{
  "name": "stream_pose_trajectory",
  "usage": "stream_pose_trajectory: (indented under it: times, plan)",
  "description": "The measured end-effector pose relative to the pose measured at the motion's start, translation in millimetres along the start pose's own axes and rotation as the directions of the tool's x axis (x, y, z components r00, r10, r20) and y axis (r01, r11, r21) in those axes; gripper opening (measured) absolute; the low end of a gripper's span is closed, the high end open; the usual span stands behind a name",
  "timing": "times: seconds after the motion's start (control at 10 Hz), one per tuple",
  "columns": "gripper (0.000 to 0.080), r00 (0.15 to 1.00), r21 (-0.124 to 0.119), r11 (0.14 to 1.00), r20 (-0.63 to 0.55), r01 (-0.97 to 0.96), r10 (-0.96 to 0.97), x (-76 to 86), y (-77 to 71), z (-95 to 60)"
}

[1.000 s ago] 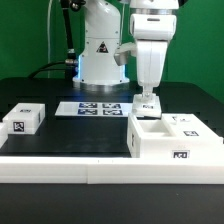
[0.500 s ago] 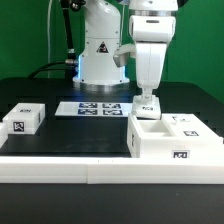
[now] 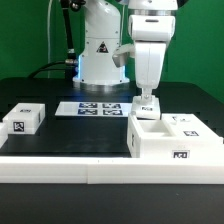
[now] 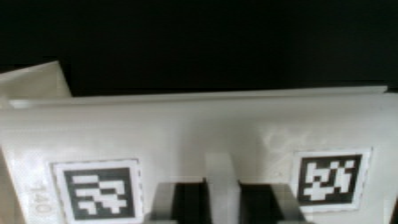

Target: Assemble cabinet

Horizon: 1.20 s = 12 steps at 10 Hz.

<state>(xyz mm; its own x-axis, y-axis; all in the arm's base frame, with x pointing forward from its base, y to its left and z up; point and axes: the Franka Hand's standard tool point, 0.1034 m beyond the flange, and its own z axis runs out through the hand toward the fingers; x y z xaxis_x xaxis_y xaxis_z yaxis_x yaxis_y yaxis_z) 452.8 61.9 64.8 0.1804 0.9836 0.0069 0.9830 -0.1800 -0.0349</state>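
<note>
The cabinet's white box (image 3: 168,143) stands at the exterior view's right, open on top, with a tag on its front. My gripper (image 3: 148,97) hangs over its far left corner, shut on a small white tagged panel (image 3: 148,104) that it holds level at the box's rim. In the wrist view the white panel (image 4: 214,130) with two tags fills the lower half of the picture. My gripper (image 4: 224,205) pinches a thin white handle in its middle between the dark fingers (image 4: 191,205). A small white tagged block (image 3: 22,120) lies at the left.
The marker board (image 3: 97,107) lies flat at the back middle, in front of the robot's base. A long white border rail (image 3: 90,170) runs along the table's front edge. Another white tagged part (image 3: 190,124) sits on the box's right side.
</note>
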Motion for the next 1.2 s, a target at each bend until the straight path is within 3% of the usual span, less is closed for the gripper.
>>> stream_pose_trajectory:
  times: [1.2]
  plan:
    - [0.0069, 0.999, 0.003, 0.999, -0.002, 0.039, -0.039, 2.0, 6.7, 2.5]
